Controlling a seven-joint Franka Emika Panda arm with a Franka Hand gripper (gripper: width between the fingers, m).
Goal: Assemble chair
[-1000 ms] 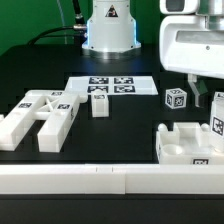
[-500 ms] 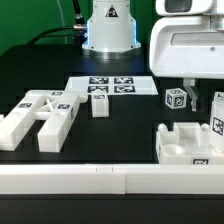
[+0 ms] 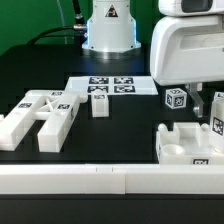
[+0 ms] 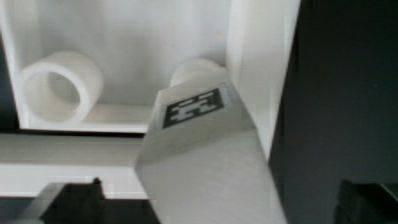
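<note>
The chair parts are glossy white tagged blocks. An H-shaped frame (image 3: 40, 118) lies at the exterior view's left, with a short bar (image 3: 99, 105) beside it. A small tagged cube (image 3: 176, 98) sits near the right. A notched block (image 3: 188, 146) lies at the front right, and a tagged bar (image 3: 217, 112) stands upright on it. My gripper (image 3: 205, 100) hangs over that bar. In the wrist view the tagged bar (image 4: 199, 120) runs between my dark fingertips (image 4: 71, 200), with gaps on both sides. My gripper (image 4: 217, 205) is open.
The marker board (image 3: 106, 87) lies flat at the middle back, before the robot base (image 3: 108, 30). A long white rail (image 3: 100, 180) runs along the front edge. A round socket (image 4: 63, 85) shows in the white block in the wrist view.
The arm's white hand has turned in place. The parts on the table have not moved.
</note>
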